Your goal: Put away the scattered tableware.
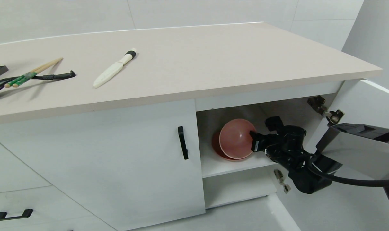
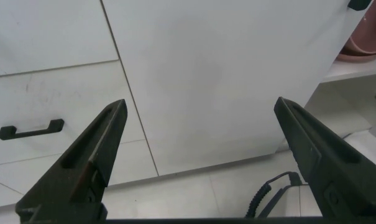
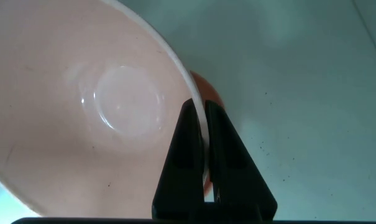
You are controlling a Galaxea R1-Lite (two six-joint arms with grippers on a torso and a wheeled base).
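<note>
The right fingers point(image 3: 191, 137) are closed down to a narrow slit on the rim of the pink bowl point(image 3: 100, 106), one inside and one outside. The bowl is held tilted with its mouth turned outward, inside the open cabinet over the upper shelf point(image 1: 226, 166); whether it rests on the shelf I cannot tell. Directly beyond the fingers, deeper in, sits one darker red dish point(image 1: 215, 146), overlapped by the bowl. I judge the coming move to be a release that lets the bowl settle against that dish.

The left fingers point(image 2: 100, 149) are spread wide and hold nothing, low before the closed door point(image 2: 225, 74).

Up on the bench point(image 1: 197, 57), well apart from both arms, lie two chopsticks point(image 1: 33, 72), one white utensil point(image 1: 115, 68) and one black utensil point(image 1: 53, 77). The chopsticks and white utensil run from near-left to far-right; the black one lies more nearly crosswise under the chopsticks. All sit toward the robot's left, so the left arm looks better placed for them.
</note>
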